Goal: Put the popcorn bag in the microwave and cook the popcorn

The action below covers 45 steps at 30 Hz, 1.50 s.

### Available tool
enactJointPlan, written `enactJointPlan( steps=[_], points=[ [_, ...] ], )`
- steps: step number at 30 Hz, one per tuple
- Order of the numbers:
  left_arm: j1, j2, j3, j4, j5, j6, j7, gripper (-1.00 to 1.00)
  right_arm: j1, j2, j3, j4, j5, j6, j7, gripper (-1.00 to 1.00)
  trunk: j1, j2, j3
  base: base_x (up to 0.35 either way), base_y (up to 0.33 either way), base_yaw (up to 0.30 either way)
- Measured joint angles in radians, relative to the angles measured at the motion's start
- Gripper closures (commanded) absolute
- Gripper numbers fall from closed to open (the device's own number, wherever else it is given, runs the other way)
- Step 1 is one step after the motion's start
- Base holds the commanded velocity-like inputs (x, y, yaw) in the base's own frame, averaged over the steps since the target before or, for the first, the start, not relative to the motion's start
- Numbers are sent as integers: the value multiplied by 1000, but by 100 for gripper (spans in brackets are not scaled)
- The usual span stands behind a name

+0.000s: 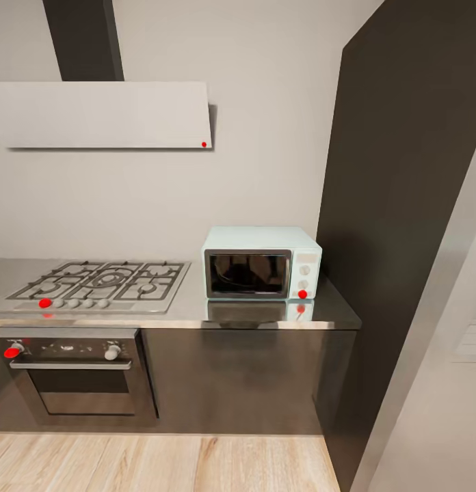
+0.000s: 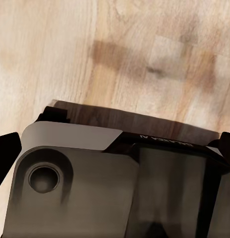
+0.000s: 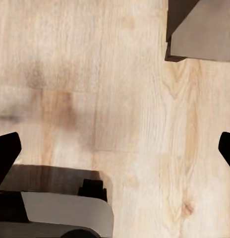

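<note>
The pale mint-blue microwave (image 1: pixel 260 263) stands on the grey metal countertop (image 1: pixel 265 316) against the wall, its dark glass door shut and a red dot by its lower knob. The popcorn bag is out of view. My left gripper (image 2: pixel 115 148) points down at the wood floor, its dark fingertips (image 2: pixel 6 148) far apart at the picture's sides, open and empty, with part of my own base below it. My right gripper (image 3: pixel 115 151) also hangs open over the floor, nothing between its fingertips (image 3: pixel 6 154).
A gas hob (image 1: pixel 101 280) lies left of the microwave, above a built-in steel oven (image 1: pixel 74 372). A pale range hood (image 1: pixel 104 115) hangs on the wall. A tall dark cabinet (image 1: pixel 402 205) closes the right side. Light wood floor (image 1: pixel 163 465) lies before the cabinets.
</note>
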Motion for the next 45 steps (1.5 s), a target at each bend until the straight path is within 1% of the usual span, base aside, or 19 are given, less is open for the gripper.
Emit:
enactJointPlan(
  steps=[1,2,3,5,6,8,12,16,21,25,30,32,34,35,36,37,39,41,45],
  points=[
    [0,0,0,0,0,0,0,-100,2,3,-1,-113,-2,119,-3,-100,0,0,0,0,0,0],
    [0,0,0,0,0,-1,0,-100,2,9,0,-255,-3,174,-4,-100,0,0,0,0,0,0],
    [0,0,0,0,0,-1,0,-100,4,23,0,-331,-3,250,-4,-100,0,0,0,0,0,0],
    [0,-1,0,0,0,-1,0,-100,-12,41,0,-402,-3,342,-7,-100,0,0,0,0,0,0],
    [0,0,0,0,0,-1,0,-100,-54,61,0,-448,-4,401,-7,-100,0,0,0,0,0,0],
    [0,-1,0,0,0,-1,0,-100,-112,78,0,-478,-3,438,-6,-100,0,0,0,0,0,0],
    [0,-2,0,0,0,-1,0,-100,-293,119,-1,-517,-10,543,-6,-100,0,0,0,0,0,0],
    [0,-2,0,0,0,-1,0,-100,-402,144,-2,-604,-8,574,-12,-100,0,0,0,0,0,0],
    [0,-2,0,0,0,-1,0,-100,-521,145,-5,-727,-6,635,-71,-100,0,0,0,0,0,0],
    [0,-2,0,0,0,-1,0,-100,-667,139,-20,-737,-11,667,-108,-100,0,0,0,0,0,0],
    [0,-2,0,0,0,-1,0,-100,-795,138,-29,-737,-12,736,-153,-100,0,0,0,0,0,0],
    [0,-1,0,0,0,-1,0,-100,-811,142,-29,-727,-15,709,-156,-100,0,0,0,0,0,0],
    [0,-1,0,0,0,-1,0,-100,-808,137,-28,-709,-18,637,-147,-100,0,0,0,0,0,0],
    [0,-1,0,0,0,-1,0,-100,-807,123,-28,-657,-22,530,-127,-100,0,0,0,0,0,0],
    [0,-1,0,0,0,-1,0,-100,-807,114,-28,-623,-25,474,-106,-100,0,0,0,0,0,0],
    [0,0,0,0,0,-1,0,-100,-808,96,-28,-542,-30,364,-46,-100,0,0,0,0,0,0],
    [0,0,1,0,0,-1,0,-100,-809,84,-27,-478,-32,274,-15,-100,0,0,0,0,0,0],
    [0,0,1,0,0,-1,0,-100,-808,79,-28,-436,-32,198,-8,-100,0,0,0,0,0,0],
    [0,0,2,-1,-1,-1,0,-100,-808,52,-28,-359,-31,146,-3,-100,0,0,0,0,0,0]
  ],
)
